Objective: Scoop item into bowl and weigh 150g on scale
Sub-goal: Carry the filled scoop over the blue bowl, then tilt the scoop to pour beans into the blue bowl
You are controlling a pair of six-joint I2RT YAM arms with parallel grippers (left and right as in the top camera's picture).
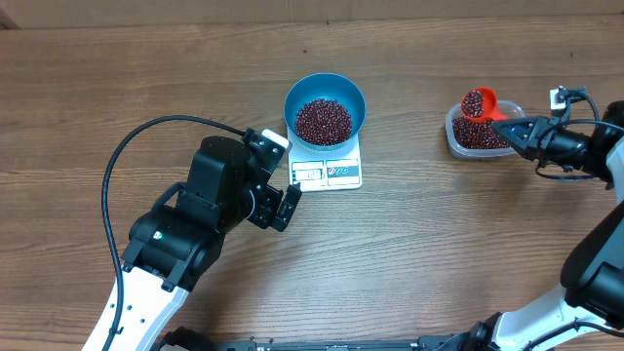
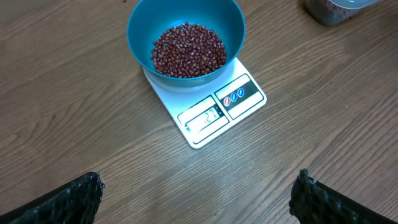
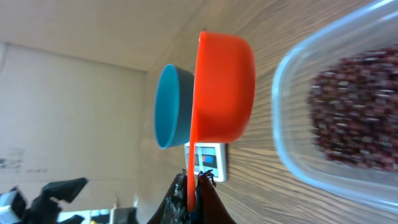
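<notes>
The blue bowl [image 1: 325, 97] [image 2: 140, 28] stands on the white scale [image 1: 331, 175] [image 2: 177, 99] and holds a heap of dark red beans [image 1: 323, 120] [image 2: 188, 50]. My left gripper [image 1: 285, 174] [image 2: 199, 180] is open just left of the scale's display edge, with bare table between its fingers. My right gripper [image 1: 517, 130] [image 3: 194, 180] is shut on the handle of the orange-red scoop [image 1: 479, 103] [image 3: 224, 87]. The scoop has some beans in it and hovers over the clear tub [image 1: 453, 136] [image 3: 292, 143], which holds more beans [image 3: 354, 109]. Bowl [image 3: 169, 106] and scale [image 3: 208, 162] show behind the scoop.
The clear tub [image 2: 329, 9] sits right of the scale, near the table's right side. A black cable [image 1: 146, 132] loops from the left arm over the wooden table [image 1: 97, 78]. Bare wood lies between scale and tub.
</notes>
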